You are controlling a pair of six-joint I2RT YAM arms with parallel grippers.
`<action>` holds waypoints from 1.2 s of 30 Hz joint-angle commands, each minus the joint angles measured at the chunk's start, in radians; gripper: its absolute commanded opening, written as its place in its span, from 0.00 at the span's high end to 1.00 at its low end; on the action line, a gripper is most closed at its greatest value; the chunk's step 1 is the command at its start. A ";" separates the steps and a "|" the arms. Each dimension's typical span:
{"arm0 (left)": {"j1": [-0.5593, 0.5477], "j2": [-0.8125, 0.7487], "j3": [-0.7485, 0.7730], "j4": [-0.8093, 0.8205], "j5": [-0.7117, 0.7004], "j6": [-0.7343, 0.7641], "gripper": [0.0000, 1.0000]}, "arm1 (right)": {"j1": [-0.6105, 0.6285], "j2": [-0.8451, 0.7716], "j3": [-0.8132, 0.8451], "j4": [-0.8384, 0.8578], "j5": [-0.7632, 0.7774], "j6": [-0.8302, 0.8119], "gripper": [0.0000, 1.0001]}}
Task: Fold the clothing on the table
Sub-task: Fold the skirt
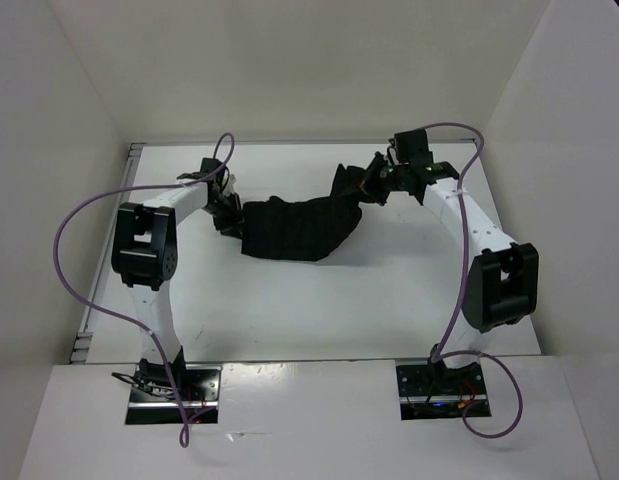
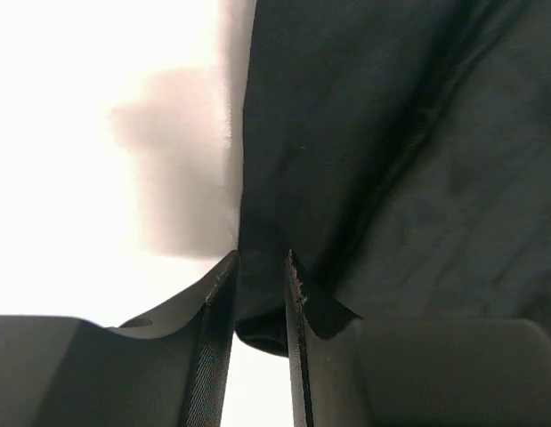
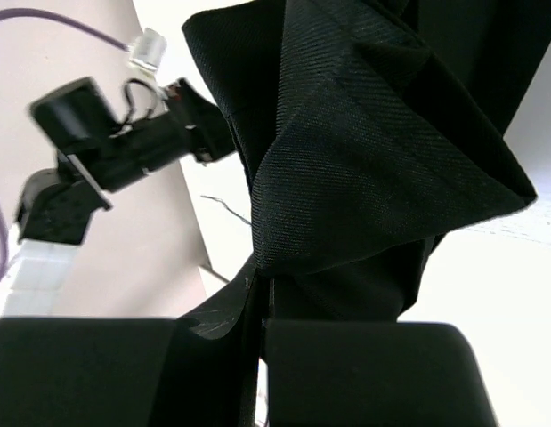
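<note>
The black clothing (image 1: 289, 228) lies stretched across the back half of the white table (image 1: 319, 320). Its right end is lifted and bunched. My right gripper (image 1: 374, 180) is shut on that raised end. In the right wrist view the twill cloth (image 3: 364, 142) rises in folds out of the shut gripper (image 3: 262, 280). My left gripper (image 1: 227, 213) sits low at the garment's left end. In the left wrist view its jaws stand apart, and the gripper (image 2: 262, 256) has a rolled edge of the cloth (image 2: 391, 160) lying loosely between the tips, with table showing through the gap below.
White upright walls (image 1: 59, 130) close in the table on the left, back and right. Purple cables (image 1: 89, 210) loop from both arms. The left arm's wrist (image 3: 124, 133) shows in the right wrist view, beyond the lifted cloth.
</note>
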 commanded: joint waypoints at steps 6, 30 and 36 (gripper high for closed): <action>-0.039 0.018 -0.054 0.073 0.076 -0.022 0.66 | 0.067 0.099 0.128 0.041 -0.044 -0.001 1.00; -0.083 -0.018 -0.076 0.102 0.176 -0.042 0.66 | 0.314 0.561 0.503 0.031 -0.034 0.005 1.00; -0.054 -0.049 -0.085 0.093 0.167 -0.042 0.66 | 0.339 0.625 0.582 0.014 -0.030 -0.014 0.58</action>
